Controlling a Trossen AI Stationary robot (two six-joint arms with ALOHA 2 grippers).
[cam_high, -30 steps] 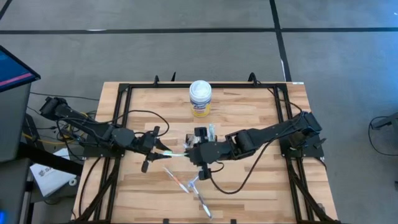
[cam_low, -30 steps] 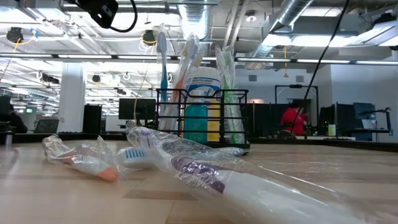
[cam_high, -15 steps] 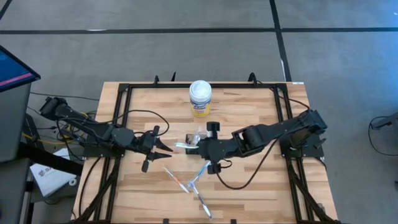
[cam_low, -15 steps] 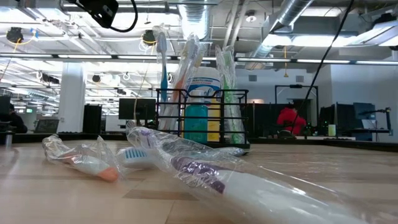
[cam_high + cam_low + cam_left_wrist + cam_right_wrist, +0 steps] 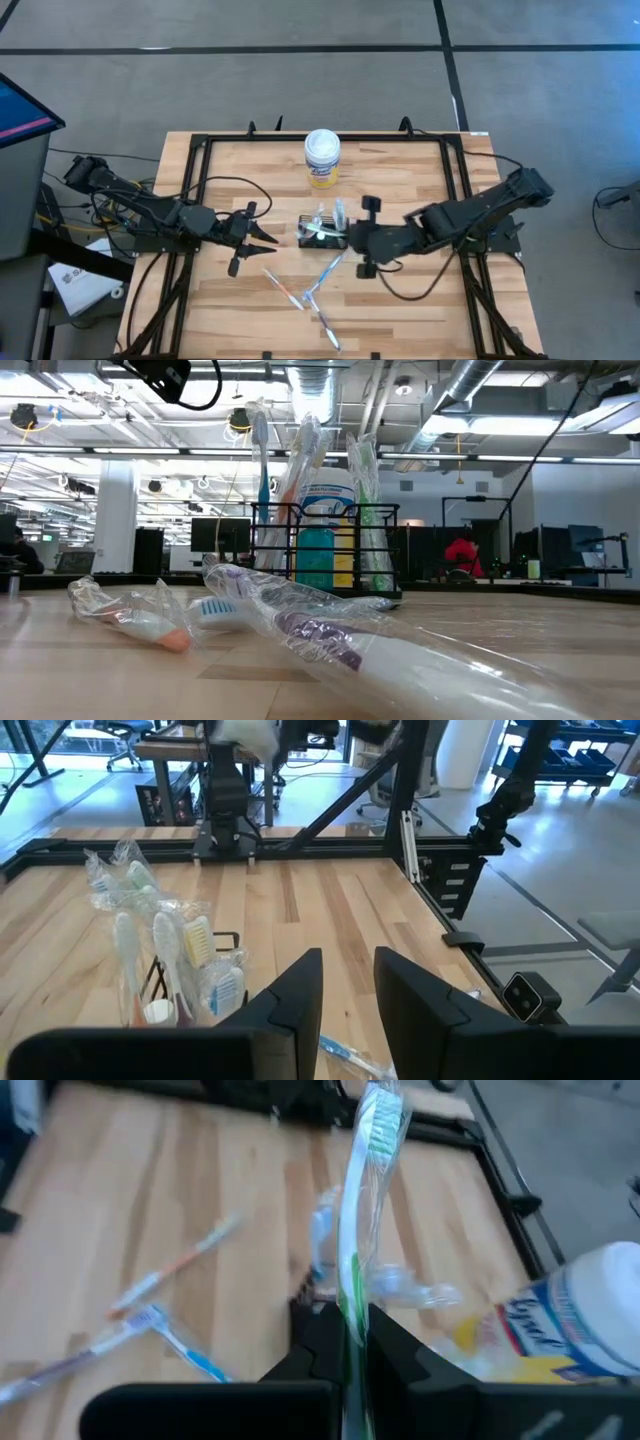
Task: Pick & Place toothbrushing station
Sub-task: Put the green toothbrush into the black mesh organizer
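Note:
The black wire-mesh holder (image 5: pixel 322 232) stands mid-table with several wrapped toothbrushes upright in it. It also shows in the low view (image 5: pixel 325 550) and the left wrist view (image 5: pixel 160 982). My right gripper (image 5: pixel 352 240) is just right of the holder, shut on a green toothbrush in clear wrap (image 5: pixel 358 1230). The brush reaches out over the holder (image 5: pixel 312 1295). My left gripper (image 5: pixel 264 237) is left of the holder, open and empty; its fingers stand apart in the left wrist view (image 5: pixel 348 982). My right gripper pinches the green toothbrush's handle (image 5: pixel 352 1312) between its two fingers. The fingers slant down from the table's right and lie along the brush. The brush sticks out ahead of them toward the table's left, its bristle head (image 5: pixel 382 1108) free in the air.
A white canister with a yellow label (image 5: pixel 322 158) stands behind the holder, and shows in the right wrist view (image 5: pixel 565 1320). Several wrapped toothbrushes (image 5: pixel 305 290) lie loose on the table nearer the front edge, and show close in the low view (image 5: pixel 300 625). A black frame (image 5: pixel 200 150) borders the table.
My right gripper has drawn back toward the table's right edge with the green toothbrush. The brush's head, which was near my left gripper, has moved right with it, and the holder has come out from under the arm.

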